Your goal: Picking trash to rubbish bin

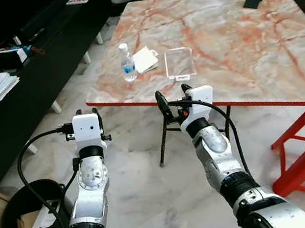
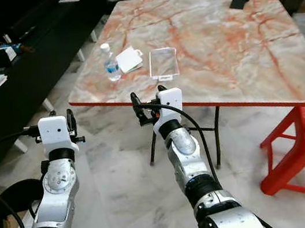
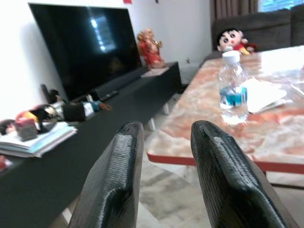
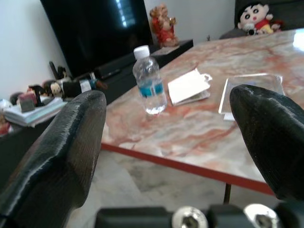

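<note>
The water bottle point(image 1: 127, 63) is stood upright, cap up, near the front-left corner of the marble surface point(image 1: 232, 30), at about eleven o'clock from the right pincer point(image 1: 173, 97), whose fingers are spread wide just short of the red edge. The left pincer point(image 1: 86, 114), with fingers slightly parted, is held lower, at seven o'clock from the bottle. A white paper bag point(image 1: 144, 59) lies just beside the bottle at three o'clock, a clear flat tray point(image 1: 180, 63) beyond it. A black bin point(image 1: 26, 214) sits on the floor at lower left.

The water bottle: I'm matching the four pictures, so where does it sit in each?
Left eye: water bottle near the table's left front corner.
Right eye: same corner.
Left wrist: past the fingertips.
Right wrist: between the fingers.
Shared landmark: white paper beside it.
</note>
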You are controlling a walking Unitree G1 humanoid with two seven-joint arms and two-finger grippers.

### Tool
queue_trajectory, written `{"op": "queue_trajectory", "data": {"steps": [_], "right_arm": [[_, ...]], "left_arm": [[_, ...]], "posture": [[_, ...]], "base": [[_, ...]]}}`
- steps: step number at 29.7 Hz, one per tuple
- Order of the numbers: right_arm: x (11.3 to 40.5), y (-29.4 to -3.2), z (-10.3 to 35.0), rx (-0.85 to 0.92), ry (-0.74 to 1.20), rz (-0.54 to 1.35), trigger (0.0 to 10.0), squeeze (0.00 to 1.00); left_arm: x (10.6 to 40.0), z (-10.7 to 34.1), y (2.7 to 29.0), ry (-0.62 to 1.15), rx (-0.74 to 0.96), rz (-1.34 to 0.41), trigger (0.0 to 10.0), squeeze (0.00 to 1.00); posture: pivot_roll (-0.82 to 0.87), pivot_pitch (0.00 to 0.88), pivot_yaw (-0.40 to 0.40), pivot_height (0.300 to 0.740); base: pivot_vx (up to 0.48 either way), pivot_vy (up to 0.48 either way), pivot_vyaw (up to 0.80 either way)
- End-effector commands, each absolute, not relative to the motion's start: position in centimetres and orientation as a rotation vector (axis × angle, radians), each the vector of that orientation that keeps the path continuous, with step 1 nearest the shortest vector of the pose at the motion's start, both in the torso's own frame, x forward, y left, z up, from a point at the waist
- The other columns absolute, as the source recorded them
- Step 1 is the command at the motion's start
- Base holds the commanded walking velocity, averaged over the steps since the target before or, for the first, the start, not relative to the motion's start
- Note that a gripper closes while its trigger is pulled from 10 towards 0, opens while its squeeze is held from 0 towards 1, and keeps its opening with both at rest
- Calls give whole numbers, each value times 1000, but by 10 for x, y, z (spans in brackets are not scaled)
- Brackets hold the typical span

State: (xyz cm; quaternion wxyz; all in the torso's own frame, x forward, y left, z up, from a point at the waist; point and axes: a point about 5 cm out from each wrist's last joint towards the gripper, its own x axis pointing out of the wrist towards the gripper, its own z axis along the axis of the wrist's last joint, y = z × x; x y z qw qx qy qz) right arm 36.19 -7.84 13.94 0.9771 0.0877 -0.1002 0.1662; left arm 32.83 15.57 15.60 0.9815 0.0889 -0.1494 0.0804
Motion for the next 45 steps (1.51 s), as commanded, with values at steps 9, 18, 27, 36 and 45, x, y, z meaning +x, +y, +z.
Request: {"op": "queue_trajectory", "data": {"steps": [9, 18, 27, 36, 45], "right_arm": [[362, -74, 143, 175, -215, 351, 10000, 0], [361, -73, 145, 182, -224, 354, 10000, 0], [361, -72, 145, 181, -225, 355, 10000, 0], [360, -72, 145, 147, -234, 366, 10000, 0], [359, -72, 145, 166, -242, 369, 10000, 0]], "left_arm": [[328, 162, 156, -316, 195, 161, 10000, 0], [327, 165, 155, -325, 197, 157, 10000, 0], [327, 169, 154, -341, 208, 153, 10000, 0], [326, 175, 154, -363, 214, 157, 10000, 0], [325, 177, 151, -378, 221, 144, 10000, 0]], "posture": [[135, 133, 29, 728], [137, 134, 29, 728], [136, 134, 28, 728], [138, 129, 30, 728], [137, 118, 32, 728]], "base": [[396, 0, -253], [400, 0, 0], [402, 0, 0], [403, 0, 0], [402, 0, 267]]}}
